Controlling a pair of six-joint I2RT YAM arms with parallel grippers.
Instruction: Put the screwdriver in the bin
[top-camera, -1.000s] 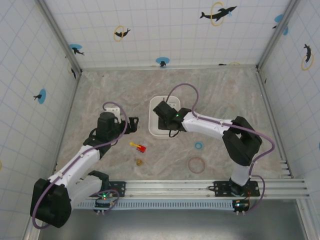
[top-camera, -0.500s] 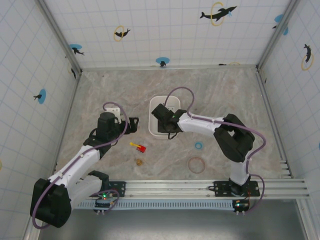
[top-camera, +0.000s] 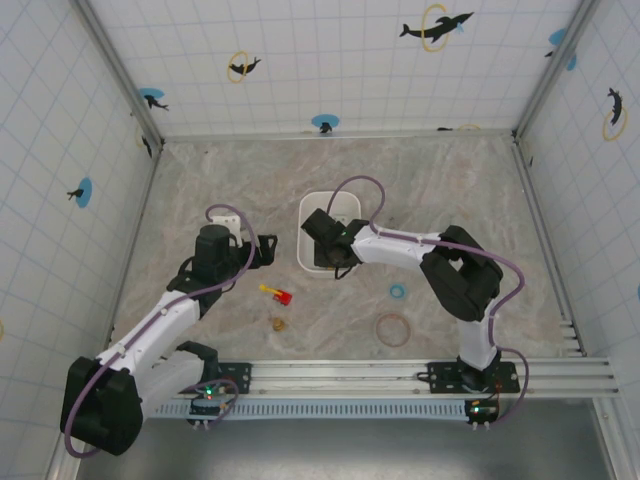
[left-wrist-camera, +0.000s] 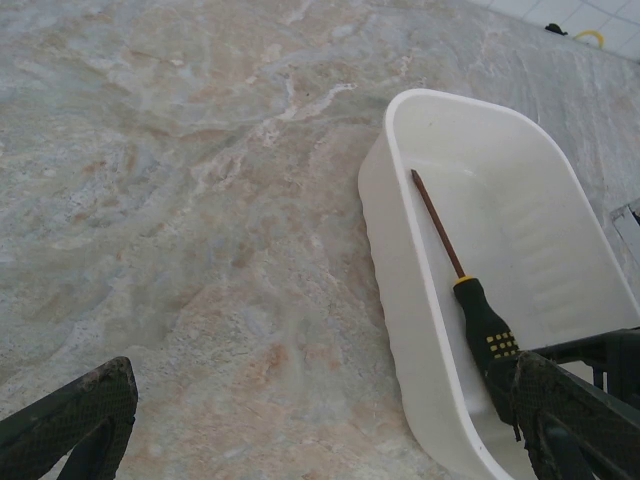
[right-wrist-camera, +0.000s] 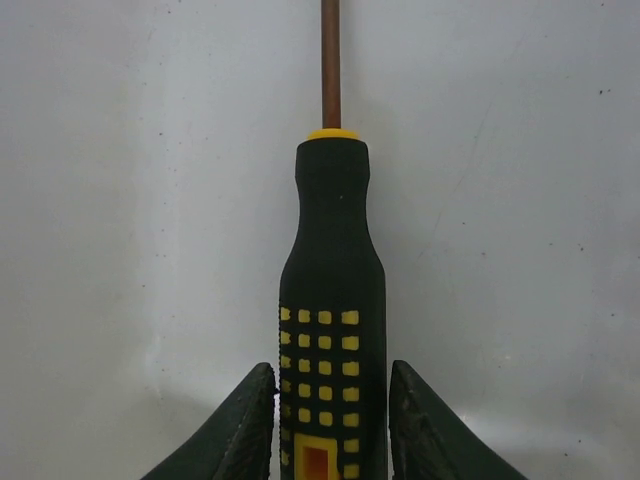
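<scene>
the right claw (right-wrist-camera: 331, 410) has its fingers (right-wrist-camera: 245, 425) close on either side of the screwdriver (right-wrist-camera: 332, 250) handle; whether they pinch it i cannot tell. the screwdriver lies flat on the floor of the white bin (left-wrist-camera: 385, 290), shaft pointing away from that claw. the left claw (left-wrist-camera: 320, 435) hangs wide open over the desk (left-wrist-camera: 170, 200), just beside the bin.

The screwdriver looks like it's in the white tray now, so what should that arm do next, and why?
Probably spread the right gripper and lift straight up. The screwdriver already lies flat inside the bin, with the fingers close beside its handle.
</scene>
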